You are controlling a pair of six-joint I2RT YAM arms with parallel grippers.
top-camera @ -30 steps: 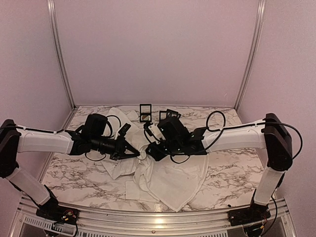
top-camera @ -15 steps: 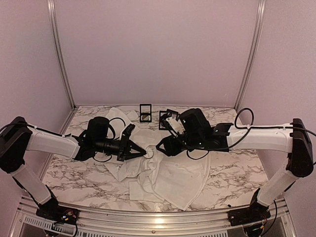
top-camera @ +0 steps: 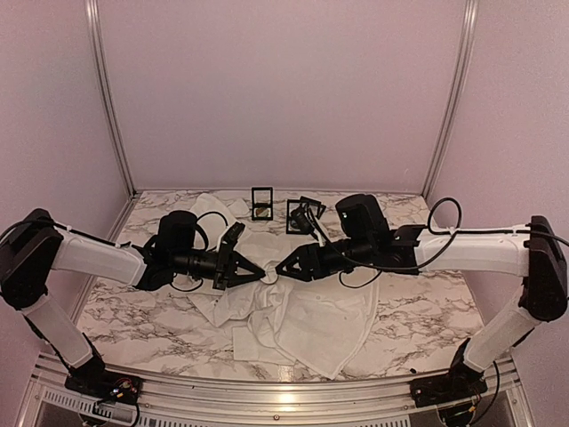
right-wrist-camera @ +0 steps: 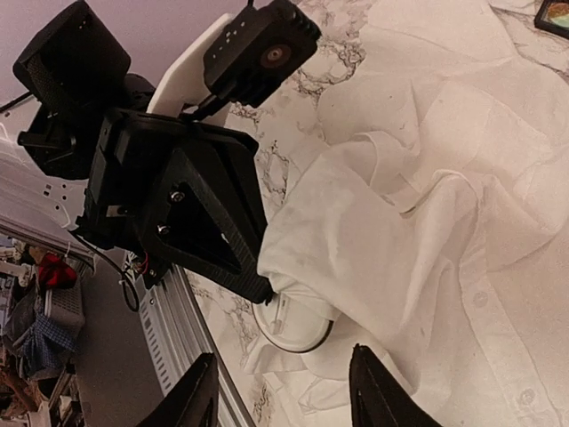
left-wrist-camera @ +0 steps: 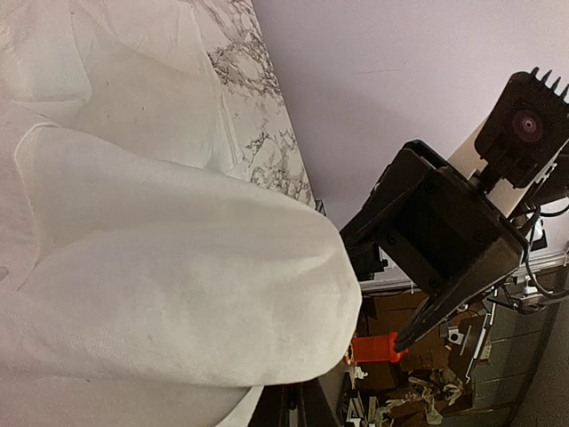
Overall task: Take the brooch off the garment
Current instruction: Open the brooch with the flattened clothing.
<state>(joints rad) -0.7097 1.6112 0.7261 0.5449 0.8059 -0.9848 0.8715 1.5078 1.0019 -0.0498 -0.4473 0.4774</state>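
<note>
The garment (top-camera: 302,311), a white shirt, lies crumpled at the middle of the marble table. My left gripper (top-camera: 260,274) is shut on a fold of it and holds the fold raised; the cloth fills the left wrist view (left-wrist-camera: 160,267). In the right wrist view the brooch (right-wrist-camera: 298,316), a round white disc with a dark rim, hangs under that fold, right beside the left gripper's fingertips (right-wrist-camera: 267,286). My right gripper (right-wrist-camera: 284,391) is open, its jaws standing apart just short of the brooch. It faces the left gripper in the top view (top-camera: 283,265).
Three small black frames (top-camera: 262,203) (top-camera: 302,213) stand at the back of the table behind the shirt. Walls close the table on three sides, and a metal rail (top-camera: 276,400) runs along the near edge.
My right arm has stretched out and drawn its body back to the right, and its fingers now point left at the raised fold. My left gripper still holds the cloth and has shifted slightly.
</note>
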